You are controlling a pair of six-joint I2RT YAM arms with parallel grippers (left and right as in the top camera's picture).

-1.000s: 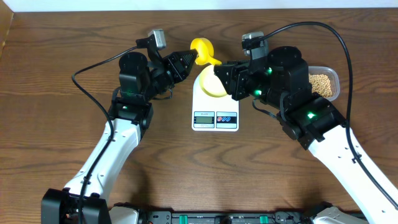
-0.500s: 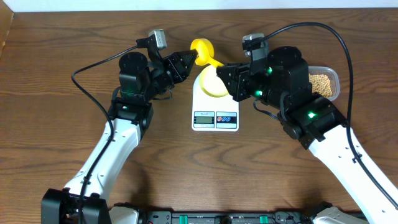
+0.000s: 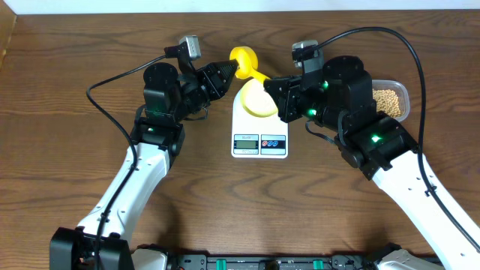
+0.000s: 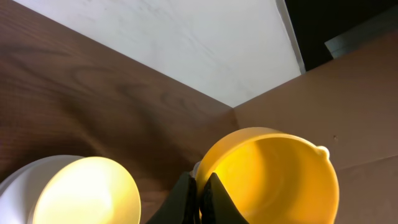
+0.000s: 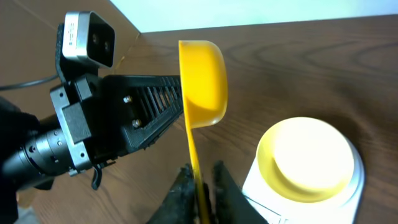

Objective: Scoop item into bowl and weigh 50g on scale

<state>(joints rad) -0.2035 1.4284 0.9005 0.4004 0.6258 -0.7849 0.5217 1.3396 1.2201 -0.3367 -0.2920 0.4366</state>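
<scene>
High above the bowl (image 3: 257,100), left fingers (image 4: 180,198) and right fingers (image 5: 179,193) clamp the scoop (image 3: 244,58).

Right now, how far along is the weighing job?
Done: the bowl sits empty on the scale. In hand: the left gripper and the right gripper both hold the empty yellow scoop. Left: scooping the beans from the clear tub and weighing.
</scene>
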